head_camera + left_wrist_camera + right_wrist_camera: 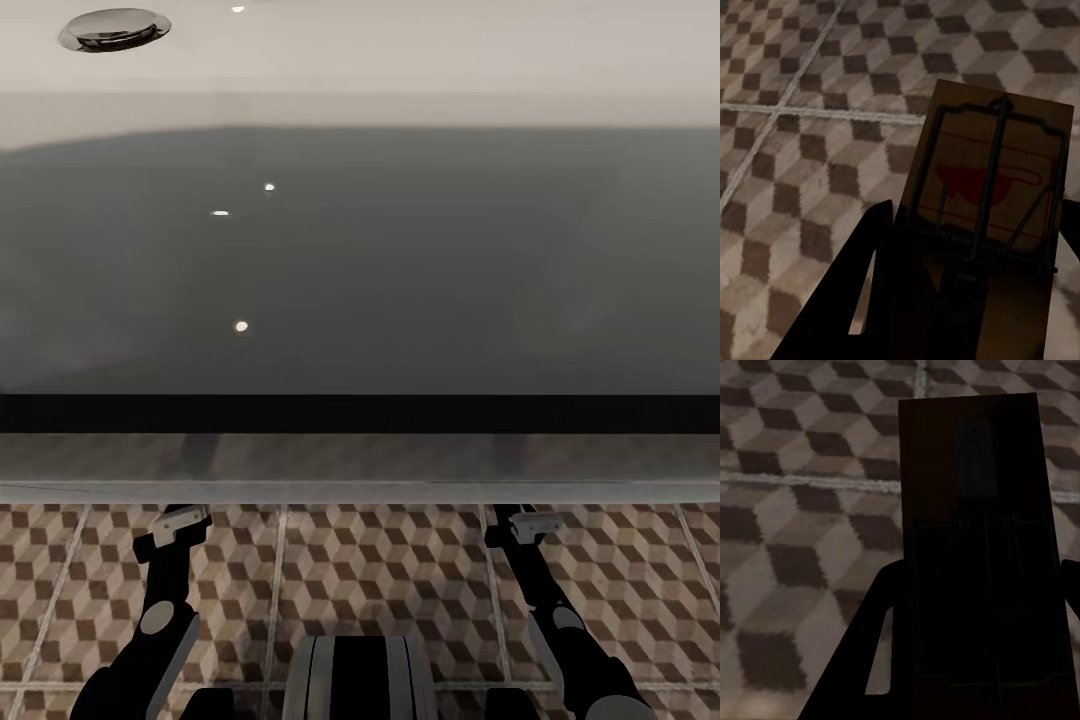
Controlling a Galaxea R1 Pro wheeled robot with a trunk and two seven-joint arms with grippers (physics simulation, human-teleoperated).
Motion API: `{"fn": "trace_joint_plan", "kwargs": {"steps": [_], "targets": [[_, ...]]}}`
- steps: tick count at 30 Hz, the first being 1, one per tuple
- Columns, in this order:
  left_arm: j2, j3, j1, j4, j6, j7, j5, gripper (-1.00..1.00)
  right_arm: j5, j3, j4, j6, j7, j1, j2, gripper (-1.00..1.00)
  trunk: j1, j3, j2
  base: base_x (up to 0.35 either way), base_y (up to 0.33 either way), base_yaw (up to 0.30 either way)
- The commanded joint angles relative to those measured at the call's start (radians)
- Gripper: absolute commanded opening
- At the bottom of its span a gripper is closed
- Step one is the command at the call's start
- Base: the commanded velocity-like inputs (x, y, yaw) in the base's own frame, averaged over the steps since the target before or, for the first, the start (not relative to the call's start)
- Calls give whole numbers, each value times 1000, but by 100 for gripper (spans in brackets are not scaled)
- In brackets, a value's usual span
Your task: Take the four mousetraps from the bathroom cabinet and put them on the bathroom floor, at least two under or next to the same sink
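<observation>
Head view: both your arms reach under the sink (360, 300). Each gripper, left (967, 300) and right (975, 660), is clamped on a mousetrap (990, 180) (975, 510) above the bathroom floor (810, 112). Lower both traps flat beneath the sink before you let go.

My head view is dim, with small white glints on the glossy grey sink (400, 260). The mousetrap (979, 555) in the right wrist view is nearly black with shadow. The floor tiles (802, 150) look soft and blurry.

Head camera facing down over sink (360, 260), wrist cameras near bathroom floor (810, 150)
</observation>
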Motion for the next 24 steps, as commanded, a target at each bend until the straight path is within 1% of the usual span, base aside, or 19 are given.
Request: {"fn": "trace_joint_plan", "kwargs": {"steps": [1, 11, 15, 24], "targets": [[1, -2, 0, 0, -3, 4, 2, -100, 7, -6, 0, -3, 7, -1, 1, -100, 0, 0, 0, 0, 0, 0], [-2, -2, 0, -1, -3, 4, 2, -100, 5, -8, -41, -3, 7, -1, 3, -100, 0, 0, 0, 0, 0, 0], [-3, -2, 0, -1, -4, 4, 3, -100, -5, -8, -48, -3, 7, -1, 4, -100, 0, 0, 0, 0, 0, 0], [-5, -2, 0, -1, -4, 4, 4, -100, -11, -8, -51, -3, 7, -1, 5, -100, 0, 0, 0, 0, 0, 0]]}}
